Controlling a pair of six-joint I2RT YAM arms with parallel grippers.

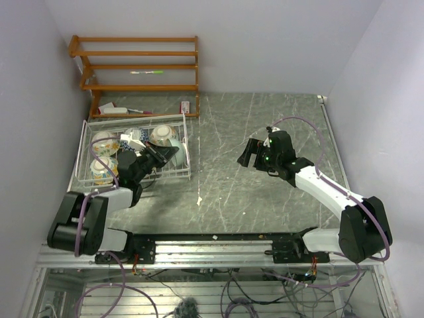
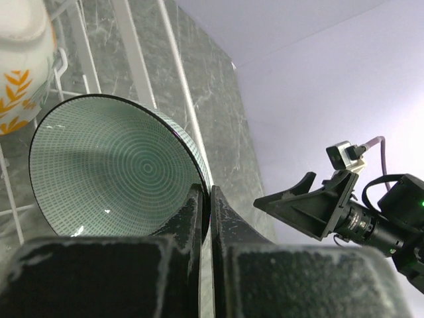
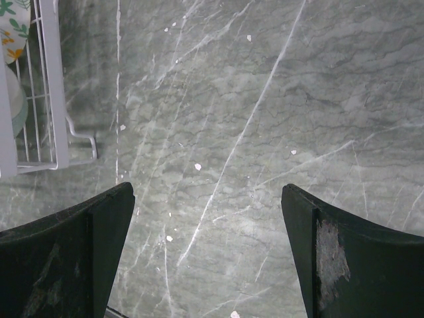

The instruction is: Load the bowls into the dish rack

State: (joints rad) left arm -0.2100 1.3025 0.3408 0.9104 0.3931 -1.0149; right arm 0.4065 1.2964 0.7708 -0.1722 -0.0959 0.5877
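- My left claw (image 2: 209,199) pinches the teal bowl (image 2: 126,172) by its rim, over the dish rack (image 1: 132,177), right end, beside floral bowls (image 1: 103,142).
- Glazed ceramic, I judge: stiff, slick, chippable; a rim pinch suits it.
- My right claw (image 3: 207,192) gapes wide, empty, above the tabletop (image 3: 265,99).

The dish rack (image 1: 136,117) stands on the left side of the bench (image 1: 265,205), and the wooden shelf unit (image 1: 136,66) is just behind it against the back wall. Several bowls (image 1: 103,142) lie inside the rack, along its left and far parts. The left claw (image 1: 161,154) is over the rack's right half with a bowl (image 2: 119,172) between its fingers, near another one (image 2: 20,59) in the rack. The right claw (image 1: 248,154) is above the bench to the right, well apart from the rack.
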